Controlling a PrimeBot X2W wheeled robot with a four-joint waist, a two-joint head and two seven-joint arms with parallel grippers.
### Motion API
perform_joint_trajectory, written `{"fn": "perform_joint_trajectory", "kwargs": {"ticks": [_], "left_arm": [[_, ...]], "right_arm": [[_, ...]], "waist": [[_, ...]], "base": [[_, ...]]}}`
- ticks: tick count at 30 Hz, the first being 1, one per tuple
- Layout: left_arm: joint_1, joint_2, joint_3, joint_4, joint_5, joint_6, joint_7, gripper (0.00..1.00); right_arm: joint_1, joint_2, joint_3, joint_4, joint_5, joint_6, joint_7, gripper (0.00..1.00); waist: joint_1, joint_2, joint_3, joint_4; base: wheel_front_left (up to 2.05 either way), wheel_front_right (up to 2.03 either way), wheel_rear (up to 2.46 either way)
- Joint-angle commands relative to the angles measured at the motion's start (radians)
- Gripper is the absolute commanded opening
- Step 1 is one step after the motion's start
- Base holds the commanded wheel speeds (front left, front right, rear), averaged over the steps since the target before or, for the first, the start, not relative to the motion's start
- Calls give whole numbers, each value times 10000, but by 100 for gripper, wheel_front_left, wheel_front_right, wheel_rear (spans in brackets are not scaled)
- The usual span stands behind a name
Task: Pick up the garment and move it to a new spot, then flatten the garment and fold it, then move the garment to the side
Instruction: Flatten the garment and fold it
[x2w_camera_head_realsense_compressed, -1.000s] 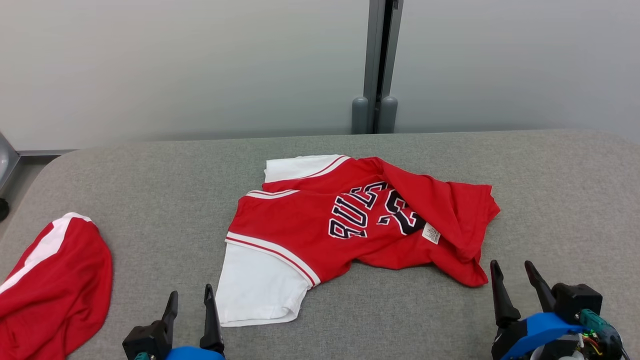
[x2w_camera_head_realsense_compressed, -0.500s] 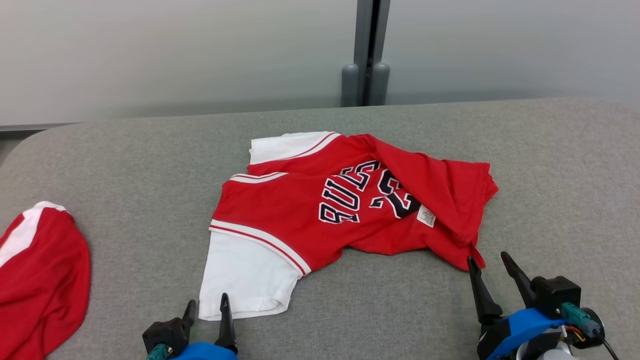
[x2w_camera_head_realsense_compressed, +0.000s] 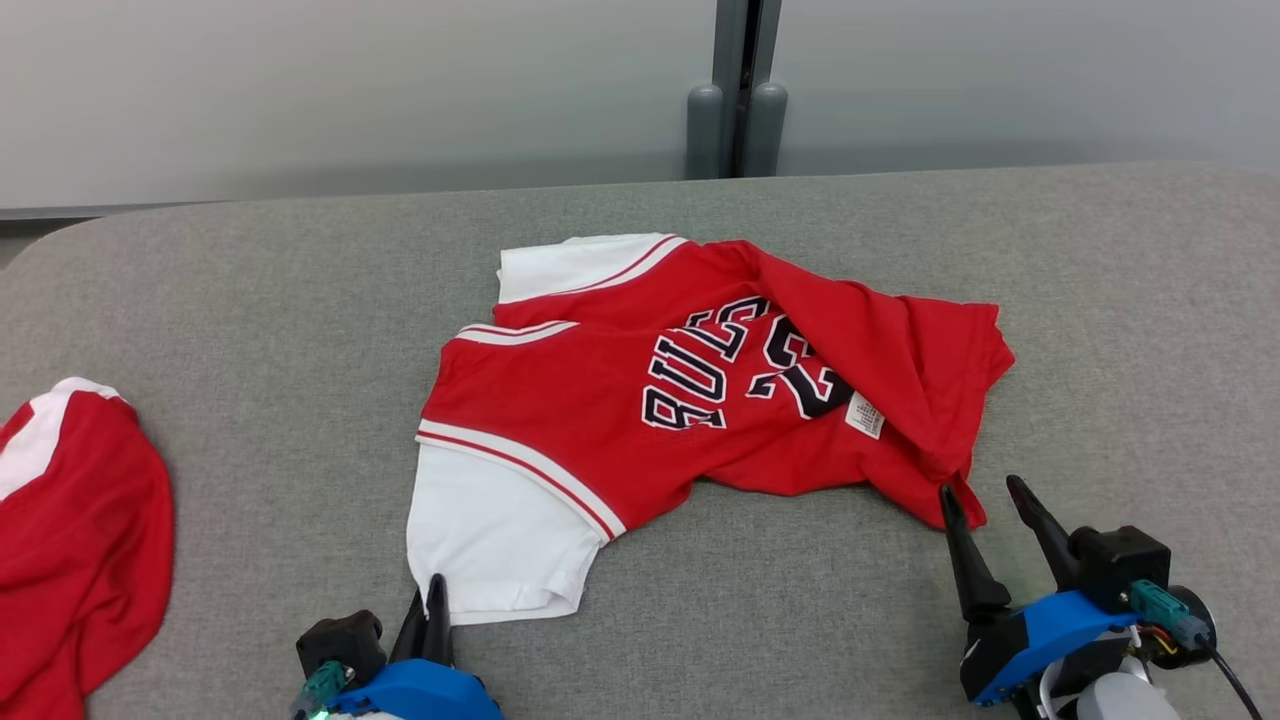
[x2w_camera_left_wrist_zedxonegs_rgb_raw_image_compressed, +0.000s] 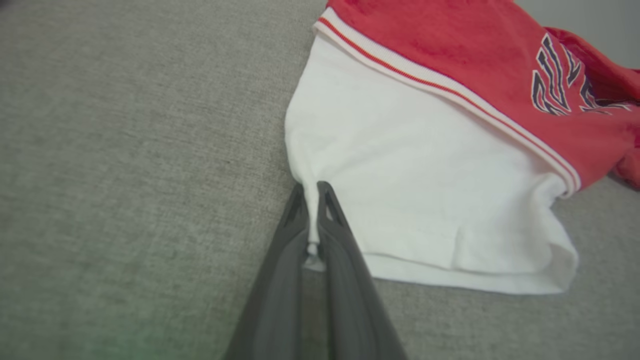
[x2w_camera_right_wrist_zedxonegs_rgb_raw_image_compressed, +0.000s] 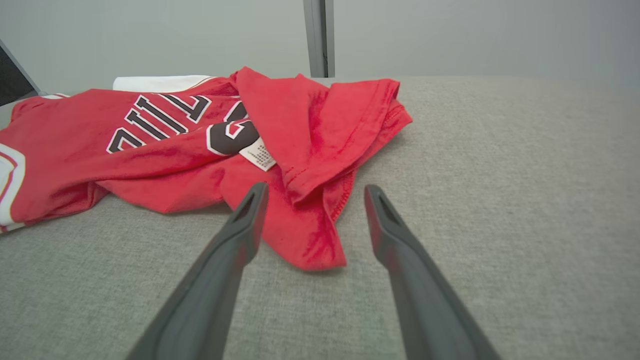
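Left end effector (x2w_camera_left_wrist_zedxonegs_rgb_raw_image_compressed: 311, 187) is clamped tight on the near-left corner of the white sleeve (x2w_camera_left_wrist_zedxonegs_rgb_raw_image_compressed: 425, 200), with a thin pinch of cloth between the fingers and the tips down at the desk (x2w_camera_head_realsense_compressed: 250, 300). Right end effector (x2w_camera_head_realsense_compressed: 978, 487) is spread wide and holds nothing. Its fingers sit either side of the red hem corner (x2w_camera_right_wrist_zedxonegs_rgb_raw_image_compressed: 310, 240), not closed yet. Garment (x2w_camera_head_realsense_compressed: 620, 400), a red jersey with white sleeves, lies mid-desk, crumpled. Its right part is folded over itself with the care label (x2w_camera_head_realsense_compressed: 865, 415) showing. Second red garment (x2w_camera_head_realsense_compressed: 80, 540) is at the far left edge, well apart.

Risks:
- The left pinch looks shallow, sleeve edge only, so it could slip out on the lift.
- If the right closes short, it may miss the corner or take one layer.
- If it closes too deep, it bunches the folded-over layers and the jersey won't open flat.
- A one-sided lift would drag and twist the cloth across the desk.
- Fingertips this low may snag the desk cover.
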Motion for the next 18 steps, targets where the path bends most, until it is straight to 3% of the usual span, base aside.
{"fn": "perform_joint_trajectory", "kwargs": {"ticks": [1, 12, 18], "left_arm": [[91, -69, -94, 77, -65, 67, 196, 0], [117, -46, -213, -451, 108, -46, 184, 0], [30, -44, -295, -618, 136, -8, 190, 0]], "right_arm": [[-131, 8, 16, 51, 101, 1, -5, 100], [-439, 212, -843, 1073, 149, 1, -5, 100], [-620, 286, -691, 1662, 246, 1, 7, 100]], "waist": [[0, 0, 95, 125], [0, 0, 433, 579], [0, 0, 658, 631]], "base": [[0, 0, 0], [0, 0, 0], [0, 0, 0]]}}
